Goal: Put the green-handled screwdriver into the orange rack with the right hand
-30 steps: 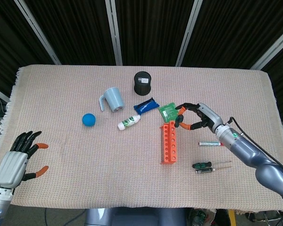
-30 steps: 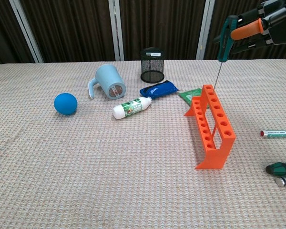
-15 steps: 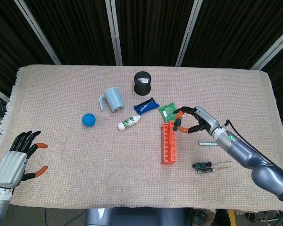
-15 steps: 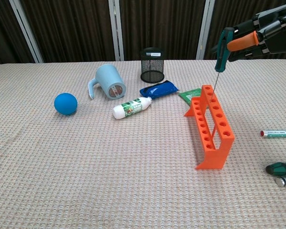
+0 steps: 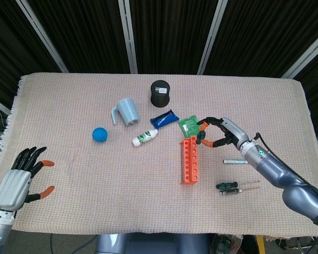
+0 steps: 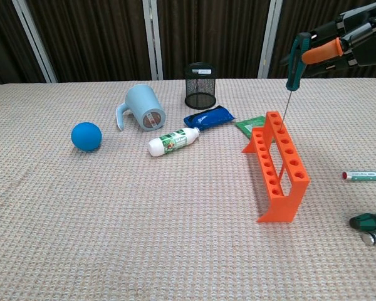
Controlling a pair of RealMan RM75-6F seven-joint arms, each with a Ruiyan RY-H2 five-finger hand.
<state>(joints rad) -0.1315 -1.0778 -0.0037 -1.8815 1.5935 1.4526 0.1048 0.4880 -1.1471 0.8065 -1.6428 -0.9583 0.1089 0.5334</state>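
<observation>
The right hand (image 6: 348, 45) pinches the green-handled screwdriver (image 6: 294, 58) upright over the far end of the orange rack (image 6: 279, 164), its thin tip right at the top holes. A green packet (image 5: 188, 125) lies just beyond. Bare cloth stretches left of the rack. The left hand (image 5: 18, 181) hovers released, fingers spread, at the table's (image 5: 69, 211) near-left edge.

place: robot test bench | cues: cloth-covered table (image 5: 69, 201), black curtains (image 5: 164, 32), aluminium frame (image 5: 128, 37)
</observation>
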